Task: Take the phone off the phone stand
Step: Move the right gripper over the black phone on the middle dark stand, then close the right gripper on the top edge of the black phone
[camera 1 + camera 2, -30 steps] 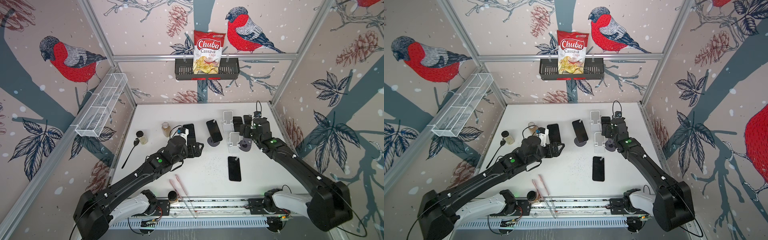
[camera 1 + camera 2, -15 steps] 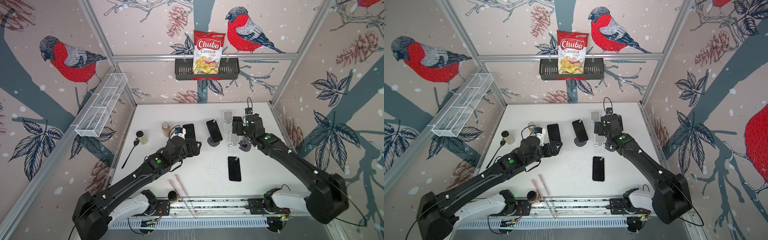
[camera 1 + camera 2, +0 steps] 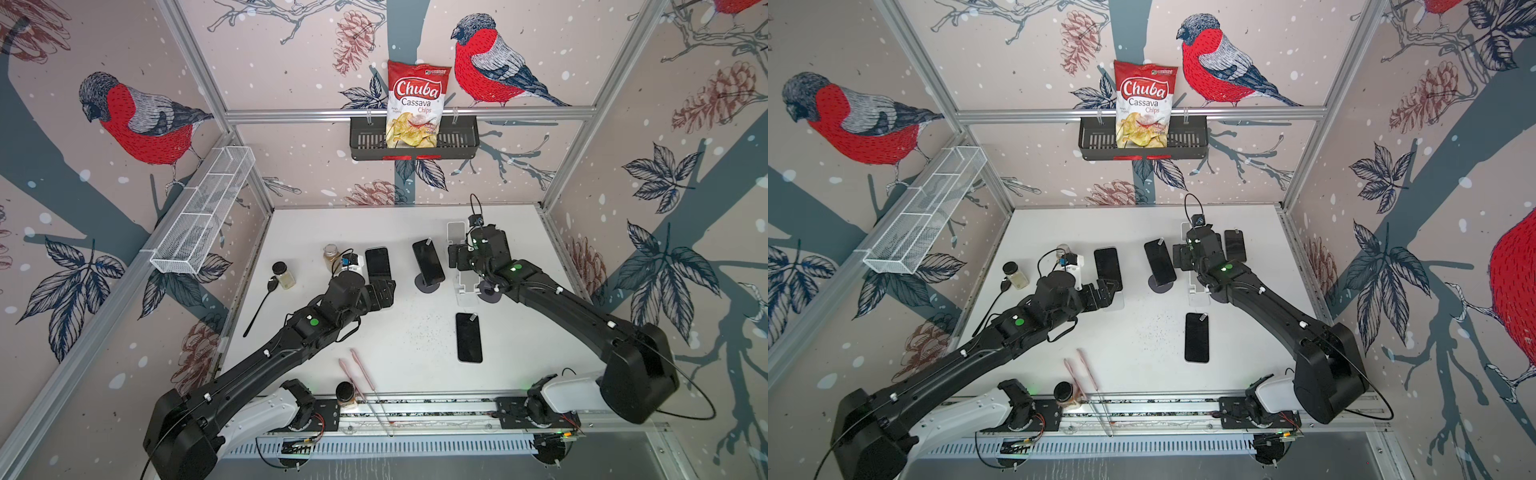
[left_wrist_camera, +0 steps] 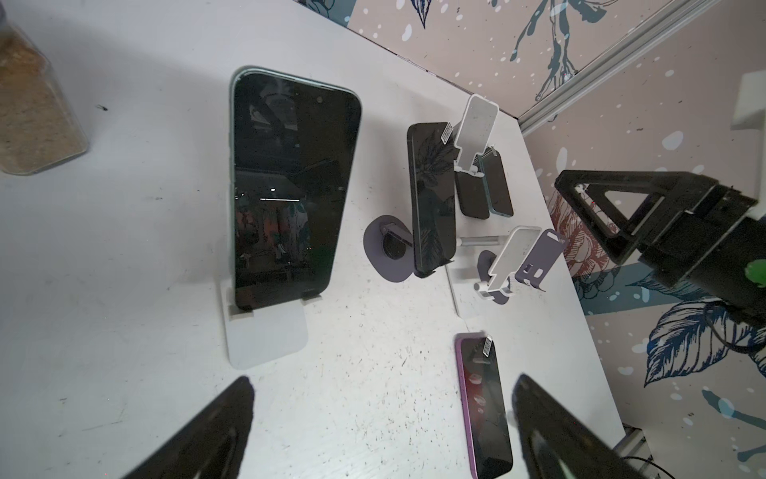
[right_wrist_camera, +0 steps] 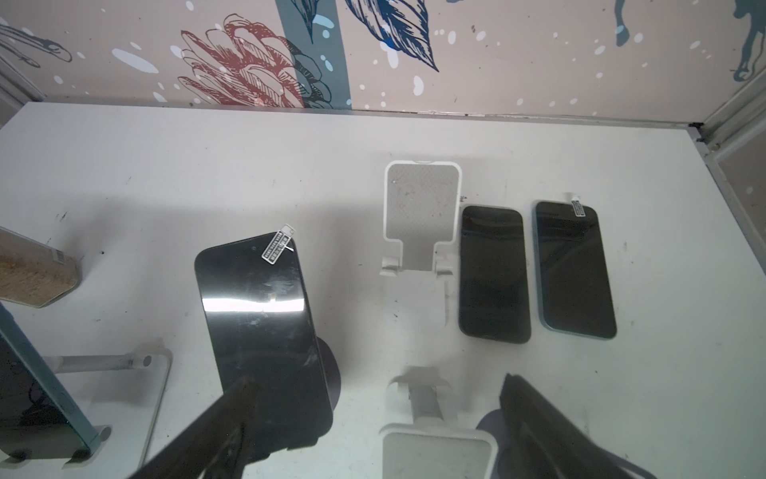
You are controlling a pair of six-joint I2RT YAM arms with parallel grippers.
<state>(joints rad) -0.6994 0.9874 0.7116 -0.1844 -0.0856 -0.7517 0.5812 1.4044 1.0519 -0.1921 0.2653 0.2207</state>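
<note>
Two phones stand on stands. A green-edged phone [image 3: 377, 262] [image 4: 290, 186] leans on a white phone stand [image 4: 265, 336]. My left gripper [image 3: 384, 293] [image 4: 381, 381] is open just in front of that stand's base, holding nothing. A black phone [image 3: 428, 262] [image 5: 261, 323] leans on a dark round stand [image 4: 385, 253]. To its right my right gripper [image 3: 456, 257] [image 5: 379, 381] is open and empty, one finger [image 5: 232, 406] crossing the phone's lower edge in the right wrist view. Touch cannot be told.
A purple phone [image 3: 468, 337] lies flat in the middle. Two more phones [image 5: 493, 273] [image 5: 574, 269] lie flat at the back right beside an empty white stand [image 5: 422, 211]. Another white stand [image 3: 467, 286] and a grey one [image 4: 539, 261] stand empty. Jars [image 3: 284, 274] and a spoon [image 3: 262, 307] lie at the left.
My right gripper has moved left, from beside the flat phones at the back right to the black phone on the round stand. The left gripper has hardly moved.
</note>
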